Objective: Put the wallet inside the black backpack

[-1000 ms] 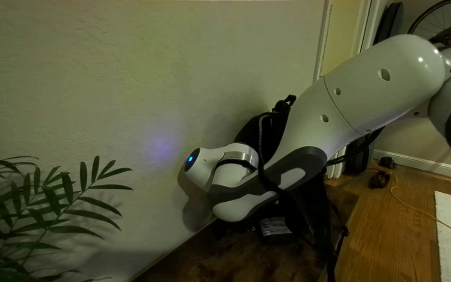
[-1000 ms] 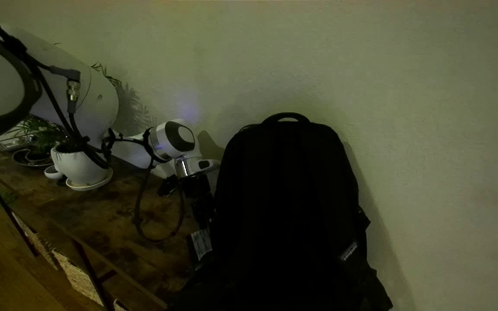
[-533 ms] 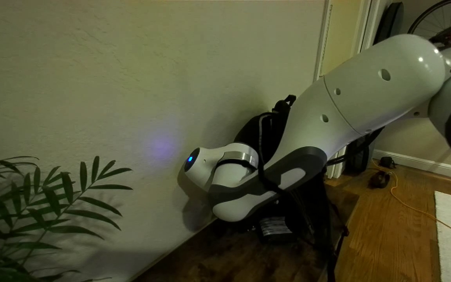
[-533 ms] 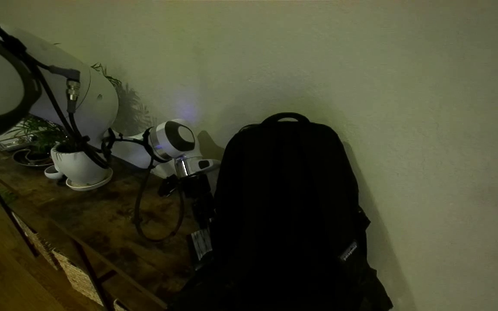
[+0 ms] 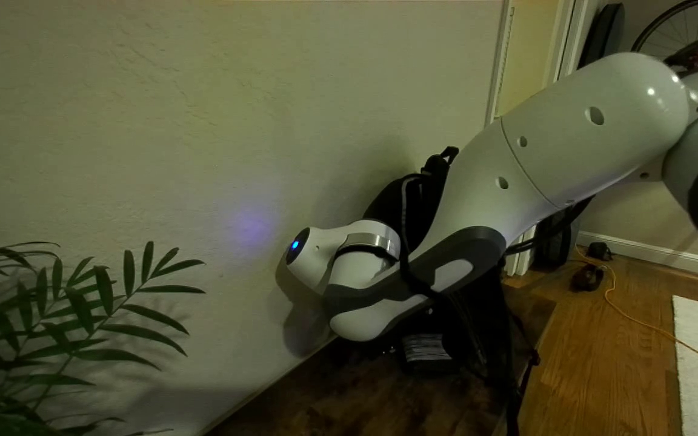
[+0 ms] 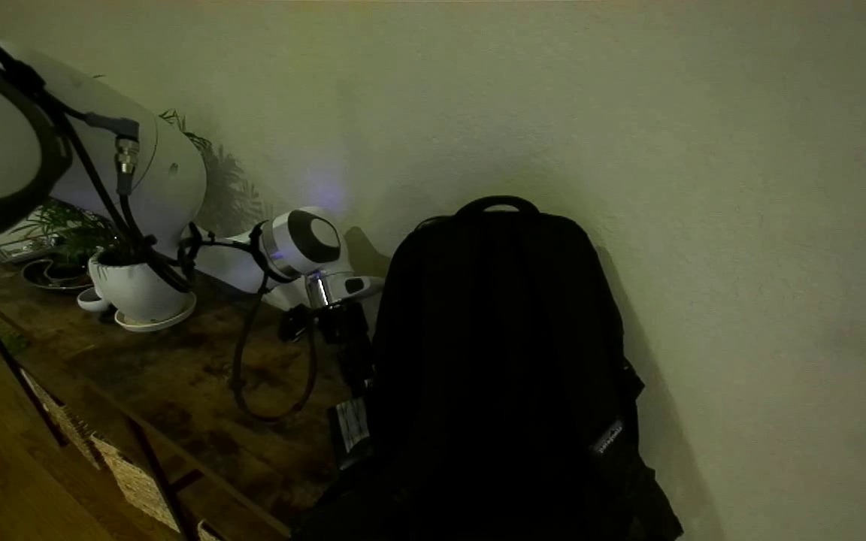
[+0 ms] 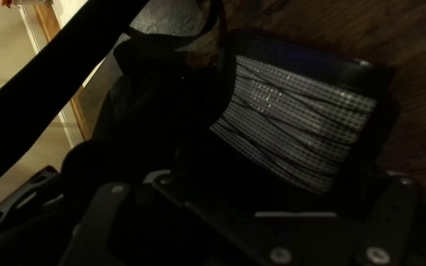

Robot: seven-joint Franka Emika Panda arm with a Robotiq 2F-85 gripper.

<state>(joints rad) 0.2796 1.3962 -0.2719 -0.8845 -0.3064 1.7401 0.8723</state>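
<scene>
Exterior view: backpack [image 6: 497,353], label [image 6: 608,436] illegible

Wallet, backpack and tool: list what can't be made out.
Tool: fingertips, too dark in the wrist view, hidden by the arm in an exterior view.
Wallet: one edge, lost against the black backpack in an exterior view.
Whether the backpack is open: too dark in the wrist view.

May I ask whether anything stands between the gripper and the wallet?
Nothing visible, though it is dark there: in an exterior view the gripper appears just above the wallet; in the wrist view, a black band runs clear of it.
</scene>
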